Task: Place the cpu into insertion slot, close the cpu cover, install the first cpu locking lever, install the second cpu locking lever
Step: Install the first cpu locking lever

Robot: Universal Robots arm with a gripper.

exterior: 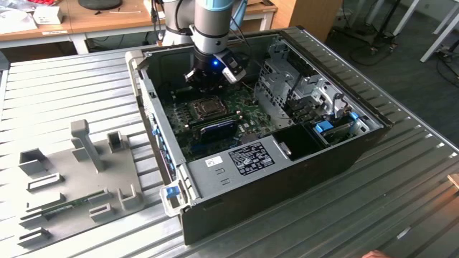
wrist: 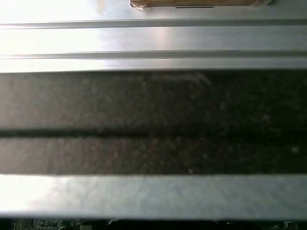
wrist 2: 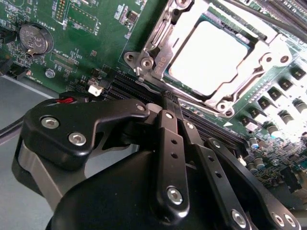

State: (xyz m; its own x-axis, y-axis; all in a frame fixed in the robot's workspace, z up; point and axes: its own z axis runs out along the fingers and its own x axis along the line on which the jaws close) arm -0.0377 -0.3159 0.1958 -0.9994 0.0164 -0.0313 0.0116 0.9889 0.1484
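Note:
In the second wrist view the cpu (wrist 2: 206,60) lies flat in the insertion slot (wrist 2: 268,72), its pale face showing through the window of the cpu cover (wrist 2: 156,60), which is down over it. A thin metal lever rod (wrist 2: 268,21) runs along the socket's far side. My gripper (wrist 2: 166,99) is shut, its black fingers meeting in a point just off the socket's near edge, over the black memory slots. In the exterior view the gripper (exterior: 208,86) hangs inside the open computer case, just behind the insertion slot (exterior: 208,109).
Long black memory slots (wrist 2: 129,88) and a coin cell (wrist 2: 34,39) sit beside the socket. The case walls (exterior: 150,102) and a metal drive cage (exterior: 287,80) close in on the arm. A grey fixture tray (exterior: 79,177) lies on the ribbed table at the exterior view's left.

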